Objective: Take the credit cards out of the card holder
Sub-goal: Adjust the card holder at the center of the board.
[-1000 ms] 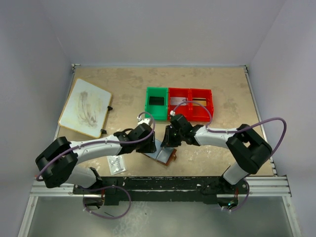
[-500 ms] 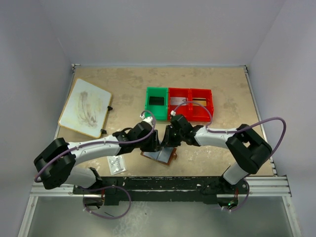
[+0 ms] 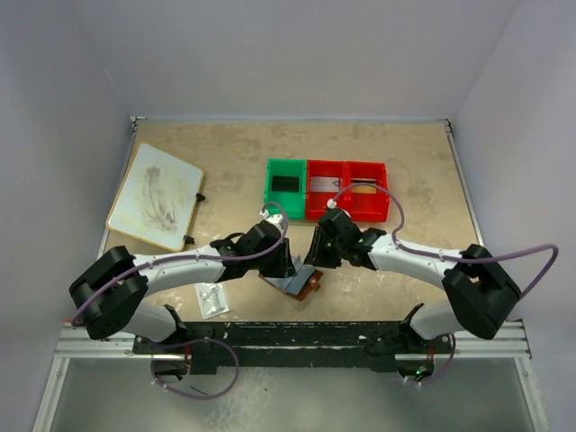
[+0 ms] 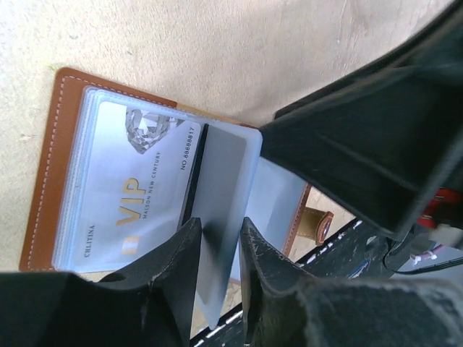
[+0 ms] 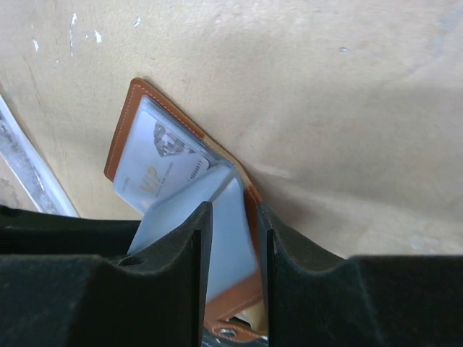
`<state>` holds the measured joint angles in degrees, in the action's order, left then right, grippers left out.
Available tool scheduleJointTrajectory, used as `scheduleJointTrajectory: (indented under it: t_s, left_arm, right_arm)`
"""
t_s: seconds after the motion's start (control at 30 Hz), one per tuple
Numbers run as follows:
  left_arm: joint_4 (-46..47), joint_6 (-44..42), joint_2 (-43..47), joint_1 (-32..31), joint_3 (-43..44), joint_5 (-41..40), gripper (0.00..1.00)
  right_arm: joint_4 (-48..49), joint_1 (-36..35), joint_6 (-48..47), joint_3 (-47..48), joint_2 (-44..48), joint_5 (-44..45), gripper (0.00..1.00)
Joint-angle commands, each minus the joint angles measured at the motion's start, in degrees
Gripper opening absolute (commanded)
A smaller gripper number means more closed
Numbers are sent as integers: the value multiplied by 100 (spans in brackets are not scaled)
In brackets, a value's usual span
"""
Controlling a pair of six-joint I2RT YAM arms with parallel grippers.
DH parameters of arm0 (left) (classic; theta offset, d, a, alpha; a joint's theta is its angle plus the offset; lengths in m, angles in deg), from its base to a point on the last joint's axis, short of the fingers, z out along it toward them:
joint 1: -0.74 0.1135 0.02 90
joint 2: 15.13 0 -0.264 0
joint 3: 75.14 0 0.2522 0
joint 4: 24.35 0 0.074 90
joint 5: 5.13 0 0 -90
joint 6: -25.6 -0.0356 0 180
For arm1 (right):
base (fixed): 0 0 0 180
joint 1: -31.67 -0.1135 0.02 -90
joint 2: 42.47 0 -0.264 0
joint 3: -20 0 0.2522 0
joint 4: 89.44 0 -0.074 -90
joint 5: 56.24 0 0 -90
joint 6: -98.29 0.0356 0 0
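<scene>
Movement on the left first: from above, the left gripper (image 3: 286, 265) has slid right since a second ago and now hangs over the far-left part of the card holder (image 3: 295, 284), its jaws narrower than they were. The right gripper (image 3: 315, 256) sits just beside it at the holder's far-right side, and that arm's elbow has swung out to the right. The holder itself lies open where it lay before, on the table (image 3: 225, 153) nearer than the green bin (image 3: 274, 189) and the red bins (image 3: 346, 189). A speckled packet (image 3: 212, 300) lies well to its left.

Left wrist view now, with detail the top camera cannot give: a silver card (image 4: 137, 188), marked VIP, is tucked in the holder's clear pocket on the left. A grey leaf (image 4: 224, 181) of the holder stands between the fingers (image 4: 173, 275). They flank it closely, but whether they actually pinch it I cannot tell. The snap tab (image 4: 318, 223) peeks out on the right.

Right wrist view: same card, same raised leaf (seen from the other end), running up into the narrow gap between this gripper's fingers (image 5: 195, 267). Gripped or merely straddled, I cannot tell.
</scene>
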<state>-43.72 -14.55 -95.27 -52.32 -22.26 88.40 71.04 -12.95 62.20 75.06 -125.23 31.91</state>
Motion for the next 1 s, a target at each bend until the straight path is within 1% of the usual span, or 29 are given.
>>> scheduleJointTrajectory:
  t_s: [0.0, 0.1, 0.17, 0.2, 0.37, 0.43, 0.5, 0.6, 0.73, 0.8, 0.9, 0.97]
  left_arm:
    - [396, -107, -186, -29, 201, 338, 24]
    - [411, -136, -195, -29, 210, 360, 15]
    - [340, -190, -208, -29, 249, 337, 3]
    - [309, -214, -206, -34, 274, 310, 0]
    - [26, -363, -239, -76, 444, 87, 4]
    - [-302, -451, -241, -147, 592, -298, 3]
    - [-887, -445, -242, -177, 758, -917, 0]
    - [-1463, -413, -125, -186, 922, -1782, 0]
    - [-1882, -299, 223, -196, 884, -2493, 0]
    - [-1988, -317, 298, -196, 873, -2614, 0]
    - [-1990, -463, 270, -209, 928, -2559, 0]
    - [-1911, -504, 174, -222, 964, -2484, 10]
  right_arm:
    - [-956, -3, 464, 213, 522, 781, 34]
    - [-1204, -1, 684, 150, 888, 972, 35]
    - [-1301, -3, 785, 104, 1181, 1015, 36]
    - [-1320, -1, 833, 75, 1302, 1019, 36]
    - [-1197, 6, 935, -21, 1730, 717, 37]
    - [-1043, 6, 958, -76, 1871, 563, 37]
    - [-866, 6, 944, -159, 1998, 448, 39]
    - [-796, 8, 894, -137, 1995, 405, 39]
    - [-743, 15, 843, -75, 1861, 417, 39]
    - [-615, 29, 838, -71, 1780, 372, 39]
    - [-462, 58, 802, 41, 1640, 310, 39]
    - [-390, 71, 770, 90, 1544, 327, 39]
